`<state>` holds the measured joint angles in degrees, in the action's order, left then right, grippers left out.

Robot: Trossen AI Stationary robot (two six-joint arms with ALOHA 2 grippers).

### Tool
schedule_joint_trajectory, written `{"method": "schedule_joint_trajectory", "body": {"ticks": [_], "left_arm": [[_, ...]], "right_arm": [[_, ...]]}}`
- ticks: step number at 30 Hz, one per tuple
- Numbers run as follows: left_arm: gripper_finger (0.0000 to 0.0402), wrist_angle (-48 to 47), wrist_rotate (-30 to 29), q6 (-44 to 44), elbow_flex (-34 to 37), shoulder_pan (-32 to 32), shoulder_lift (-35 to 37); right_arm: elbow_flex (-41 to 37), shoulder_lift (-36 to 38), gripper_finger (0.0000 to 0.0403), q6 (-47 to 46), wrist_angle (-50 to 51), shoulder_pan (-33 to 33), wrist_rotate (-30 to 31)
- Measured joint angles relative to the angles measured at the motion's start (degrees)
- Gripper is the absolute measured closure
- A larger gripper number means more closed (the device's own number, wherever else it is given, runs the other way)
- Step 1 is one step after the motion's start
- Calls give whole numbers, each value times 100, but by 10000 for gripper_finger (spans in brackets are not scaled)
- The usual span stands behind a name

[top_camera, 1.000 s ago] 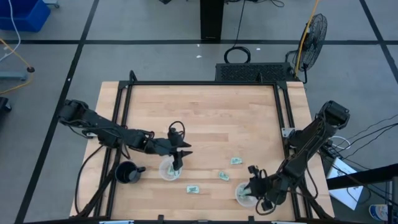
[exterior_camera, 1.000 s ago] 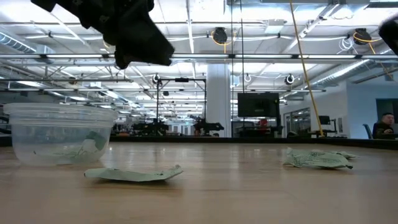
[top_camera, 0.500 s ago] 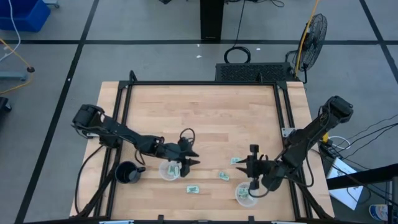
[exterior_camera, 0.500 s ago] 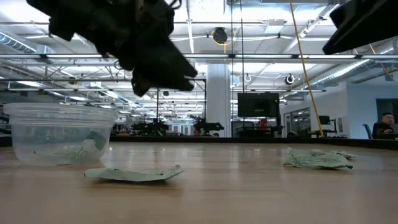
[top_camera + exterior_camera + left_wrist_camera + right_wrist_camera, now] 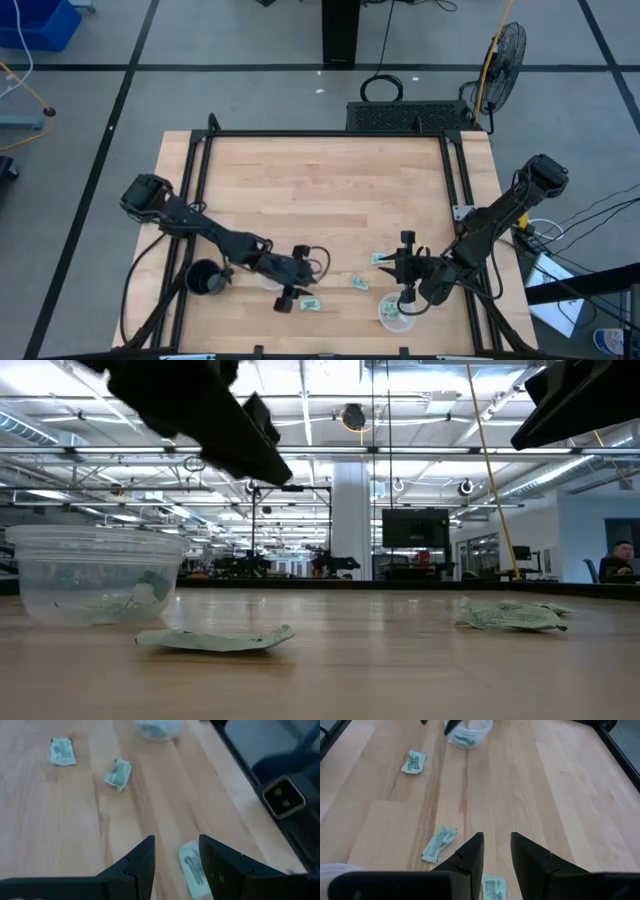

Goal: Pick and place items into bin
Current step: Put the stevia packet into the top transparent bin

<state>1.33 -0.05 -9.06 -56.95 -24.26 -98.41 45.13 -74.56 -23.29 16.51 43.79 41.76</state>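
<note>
Three pale green-and-white packets lie flat on the wood: one (image 5: 311,303) just ahead of my left gripper (image 5: 292,295), one (image 5: 358,283) in the middle, one (image 5: 380,258) under my right gripper (image 5: 390,264). In the left wrist view, the open left gripper (image 5: 176,857) hovers with the nearest packet (image 5: 192,867) beyond its tips. The partly open right gripper (image 5: 497,855) hovers over its packet (image 5: 494,890). A clear cup (image 5: 469,732) holding packets stands by the left arm. A second cup (image 5: 395,312) stands near the right arm.
A black mug (image 5: 204,278) stands near the table's left near corner. A black metal frame (image 5: 200,150) runs round the tabletop. Bare wood (image 5: 330,190) fills the far half. In the low view, the left cup (image 5: 95,575) and two packets (image 5: 215,640) (image 5: 510,617) show.
My left gripper has moved from above the left cup toward the table's right and near edge, ending beside the near packet. My right gripper has swung from over the right cup toward the far edge, to above the far packet, then held still.
</note>
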Motion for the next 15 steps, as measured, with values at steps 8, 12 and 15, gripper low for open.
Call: {"method": "schedule_joint_trajectory", "body": {"ticks": [8, 12, 15], "left_arm": [[245, -1743, 38, -42, -1286, -65, -528], [245, -1849, 180, 32, -1640, -125, -1092], [245, -1927, 249, 11, -1860, -137, -1425]], "right_arm": [[-1, -2, 314, -2, -180, 0, -2], [-3, -2, 314, -2, -175, 0, -2], [-3, -2, 314, -2, -175, 0, -2]]}}
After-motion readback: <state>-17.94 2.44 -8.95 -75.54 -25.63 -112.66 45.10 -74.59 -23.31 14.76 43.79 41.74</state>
